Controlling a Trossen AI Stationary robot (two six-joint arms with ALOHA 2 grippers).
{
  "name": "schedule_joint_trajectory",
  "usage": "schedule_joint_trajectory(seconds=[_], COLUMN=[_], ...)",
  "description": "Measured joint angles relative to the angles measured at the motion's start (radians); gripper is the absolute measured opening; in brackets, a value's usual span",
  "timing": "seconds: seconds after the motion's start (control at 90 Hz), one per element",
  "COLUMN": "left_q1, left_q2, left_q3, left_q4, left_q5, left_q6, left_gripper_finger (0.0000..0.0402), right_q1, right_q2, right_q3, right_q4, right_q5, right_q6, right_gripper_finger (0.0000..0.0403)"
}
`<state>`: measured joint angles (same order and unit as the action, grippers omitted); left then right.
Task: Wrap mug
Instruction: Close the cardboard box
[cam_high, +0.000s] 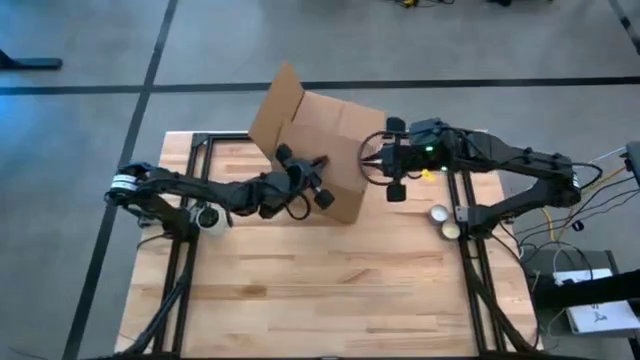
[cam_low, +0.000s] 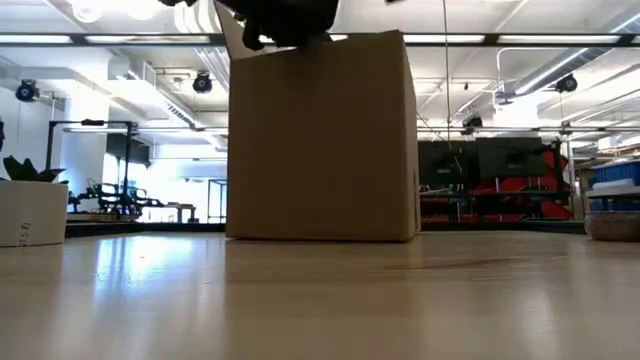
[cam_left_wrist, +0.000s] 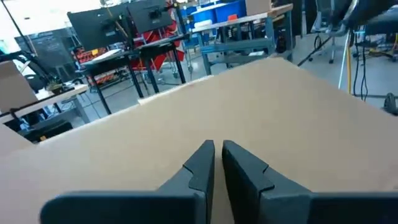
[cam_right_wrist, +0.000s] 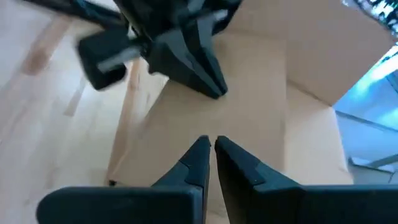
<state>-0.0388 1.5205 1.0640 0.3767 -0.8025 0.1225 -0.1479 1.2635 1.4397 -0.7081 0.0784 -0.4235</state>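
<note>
- My left gripper (cam_high: 325, 198) and right gripper (cam_high: 366, 160), both clenched empty, press on the cardboard box (cam_high: 335, 140) at table's twelve o'clock.
- Mug unseen, presumably boxed; one flap (cam_high: 277, 108) left open.

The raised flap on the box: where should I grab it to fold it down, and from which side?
Judging from above, grip the flap by its free top edge, coming from the left arm's side; it stands tilted outward past the box, so that edge is clear. The left gripper, fingers nearly closed, is nearer than the right gripper.
</note>
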Motion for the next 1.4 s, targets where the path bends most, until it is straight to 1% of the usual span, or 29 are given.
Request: schedule_joint_trajectory(seconds=[0.1, 0.211, 0.267, 0.344, 0.422, 0.533, 0.589, 0.656, 0.744, 0.833, 0.911, 0.989, 1.067, 1.133, 1.167, 1.211, 1.344, 1.4], left_q1=[-0.023, -0.062, -0.083, -0.119, -0.161, -0.226, -0.254, -0.278, -0.292, -0.292, -0.29, -0.29, -0.279, -0.259, -0.247, -0.229, -0.191, -0.175], left_q2=[-0.011, -0.046, -0.075, -0.124, -0.185, -0.297, -0.357, -0.418, -0.487, -0.527, -0.536, -0.527, -0.511, -0.486, -0.472, -0.452, -0.389, -0.36], left_q3=[0.0, 0.0, 0.0, 0.0, 0.001, 0.001, 0.002, 0.002, 0.002, 0.001, 0.0, -0.006, -0.017, -0.017, -0.017, -0.018, -0.019, -0.019], left_q4=[-0.004, -0.011, -0.018, -0.044, -0.105, -0.279, -0.399, -0.551, -0.792, -1.024, -1.179, -1.261, -1.243, -1.177, -1.127, -1.032, -0.676, -0.549], left_q5=[0.003, 0.039, 0.061, 0.06, 0.057, 0.052, 0.027, -0.002, -0.014, -0.036, -0.102, -0.212, -0.342, -0.383, -0.368, -0.323, -0.189, -0.131], left_q6=[0.002, 0.035, 0.047, 0.059, 0.068, 0.035, -0.027, -0.137, -0.327, -0.541, -0.682, -0.752, -0.751, -0.685, -0.623, -0.52, -0.167, -0.048], left_gripper_finger=[0.002, 0.002, 0.002, 0.002, 0.002, 0.002, 0.002, 0.002, 0.002, 0.002, 0.002, 0.002, 0.002, 0.002, 0.002, 0.002, 0.002, 0.002], right_q1=[-0.009, -0.016, -0.016, -0.017, -0.017, -0.017, -0.018, -0.018, -0.018, -0.018, -0.018, -0.018, -0.018, -0.018, -0.018, -0.017, -0.011, -0.009], right_q2=[0.055, 0.11, 0.136, 0.154, 0.163, 0.159, 0.151, 0.141, 0.13, 0.121, 0.113, 0.106, 0.102, 0.1, 0.101, 0.101, 0.102, 0.102], right_q3=[-0.009, -0.018, -0.018, -0.015, -0.015, -0.016, -0.016, -0.018, -0.019, -0.02, -0.02, -0.018, -0.018, -0.018, -0.018, -0.018, -0.019, -0.019], right_q4=[0.01, -0.01, -0.014, -0.019, -0.023, -0.03, -0.031, -0.04, -0.05, -0.056, -0.078, -0.12, -0.169, -0.191, -0.191, -0.19, -0.189, -0.189], right_q5=[0.0, 0.004, 0.004, 0.005, 0.008, 0.009, 0.009, 0.021, 0.028, 0.029, 0.031, 0.036, 0.036, 0.035, 0.034, 0.035, 0.035, 0.034], right_q6=[0.001, -0.003, -0.001, 0.004, 0.004, 0.011, 0.012, 0.013, 0.015, 0.015, 0.012, 0.012, 0.013, 0.02, 0.021, 0.02, 0.02, 0.021], right_gripper_finger=[0.0014, 0.0014, 0.0014, 0.0013, 0.0013, 0.0013, 0.0013, 0.0013, 0.0013, 0.0013, 0.0013, 0.0013, 0.0013, 0.0013, 0.0013, 0.0013, 0.0013, 0.0013])
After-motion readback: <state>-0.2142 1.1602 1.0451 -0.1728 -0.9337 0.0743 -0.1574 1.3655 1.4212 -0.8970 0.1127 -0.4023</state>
